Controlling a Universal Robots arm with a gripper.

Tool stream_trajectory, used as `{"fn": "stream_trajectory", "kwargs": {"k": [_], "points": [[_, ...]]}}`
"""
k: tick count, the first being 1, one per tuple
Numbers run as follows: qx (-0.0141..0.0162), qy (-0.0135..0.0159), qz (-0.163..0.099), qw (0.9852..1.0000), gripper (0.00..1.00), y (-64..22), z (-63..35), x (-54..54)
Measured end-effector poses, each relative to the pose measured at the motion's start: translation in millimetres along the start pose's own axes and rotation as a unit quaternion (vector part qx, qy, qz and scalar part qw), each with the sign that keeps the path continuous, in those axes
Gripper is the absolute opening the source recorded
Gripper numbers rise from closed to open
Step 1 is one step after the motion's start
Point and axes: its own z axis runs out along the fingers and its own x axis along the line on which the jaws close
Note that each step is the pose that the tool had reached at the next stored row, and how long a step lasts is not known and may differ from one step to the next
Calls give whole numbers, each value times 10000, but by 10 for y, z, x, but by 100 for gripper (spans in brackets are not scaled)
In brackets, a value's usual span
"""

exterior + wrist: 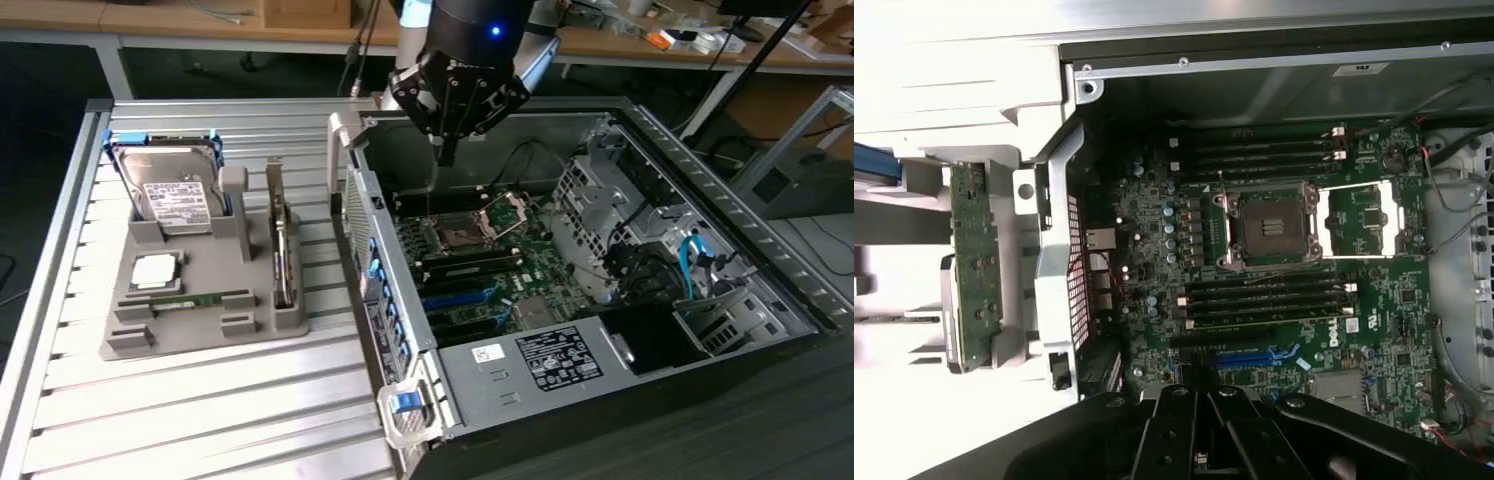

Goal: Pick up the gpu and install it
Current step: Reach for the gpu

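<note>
**While the gpu stands in its holder, the gripper hangs clenched over the open computer case**

Seen from the exterior view, an open computer case (787, 300) lies on its side on a slatted metal table (200, 420). It fills the picture from the centre round to four o'clock. A black gripper (446, 155) on a robot arm (474, 25) comes down at twelve o'clock, over the far end of the case. Its fingers are pressed together into a narrow point and grasp nothing. Below them lies the green motherboard (534, 270), with the square CPU socket (461, 235) just toward six o'clock of the fingertips.

At nine o'clock, well apart from the gripper, a grey moulded holder (200, 335) rests on the table beside the case. The gpu (278, 240) stands on its long edge in a slot along the holder's three o'clock side, the side nearest the case. It is thin, dark, upright and untouched. A silver hard drive (174, 195) with a white label leans at the holder's eleven o'clock corner. A small square chip (154, 270) and a slim green RAM stick (200, 300) lie flat toward the holder's seven o'clock end.

From the wrist view, the gripper's black linkages hang above the motherboard, close to a blue expansion slot (1259, 355). The CPU socket sits further off, between rows of dark memory slots.
</note>
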Motion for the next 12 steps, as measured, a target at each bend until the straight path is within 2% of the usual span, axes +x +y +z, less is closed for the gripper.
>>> {"fn": "stream_trajectory", "kwargs": {"k": [12], "points": [[0,0,0,10000,11,-10,-4,143]]}}
